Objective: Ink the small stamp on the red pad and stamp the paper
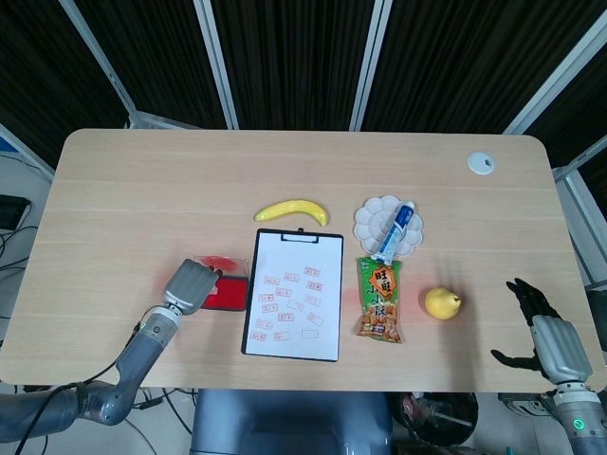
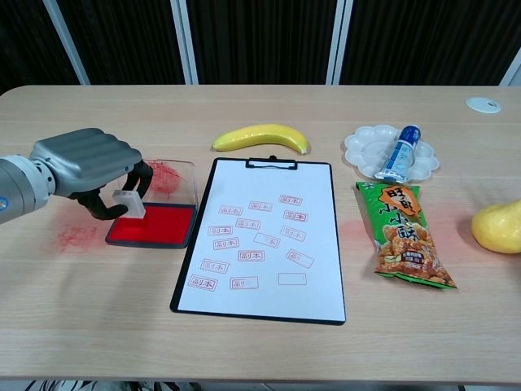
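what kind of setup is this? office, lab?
Probably a robot lab test bench, not an office: a bare wooden table backed by black curtains on metal framing, laid with unrelated props such as a banana, a snack bag and a clipboard.
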Motion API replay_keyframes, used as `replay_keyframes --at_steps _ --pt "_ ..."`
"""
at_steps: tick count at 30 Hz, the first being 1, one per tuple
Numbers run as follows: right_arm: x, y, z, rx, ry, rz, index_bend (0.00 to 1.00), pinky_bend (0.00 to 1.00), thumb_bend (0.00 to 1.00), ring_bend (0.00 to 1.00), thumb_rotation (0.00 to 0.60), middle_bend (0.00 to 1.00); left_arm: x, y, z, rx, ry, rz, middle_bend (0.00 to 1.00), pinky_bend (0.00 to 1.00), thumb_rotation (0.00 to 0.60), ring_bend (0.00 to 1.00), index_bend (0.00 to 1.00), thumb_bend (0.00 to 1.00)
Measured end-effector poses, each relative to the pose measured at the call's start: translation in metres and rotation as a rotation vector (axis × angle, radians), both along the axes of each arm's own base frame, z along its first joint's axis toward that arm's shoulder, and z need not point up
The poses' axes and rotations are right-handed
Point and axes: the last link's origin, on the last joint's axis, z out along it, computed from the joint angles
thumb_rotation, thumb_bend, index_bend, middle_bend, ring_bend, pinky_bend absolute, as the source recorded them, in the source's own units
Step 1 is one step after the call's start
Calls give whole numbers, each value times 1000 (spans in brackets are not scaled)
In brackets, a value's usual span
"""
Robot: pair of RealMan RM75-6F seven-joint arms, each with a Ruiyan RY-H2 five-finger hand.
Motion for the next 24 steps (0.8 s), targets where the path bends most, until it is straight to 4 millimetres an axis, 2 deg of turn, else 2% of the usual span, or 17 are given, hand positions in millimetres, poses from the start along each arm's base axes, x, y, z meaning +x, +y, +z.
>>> replay_keyframes --at_steps 14,24 --pt "0 0 0 1 -1 0 96 220 50 0 600 0 -3 -1 -10 -19 30 4 695 1000 600 894 661 609" --pt "0 0 0 0 0 3 95 219 50 0 600 0 5 0 -2 -6 -3 -7 700 1000 600 894 666 609"
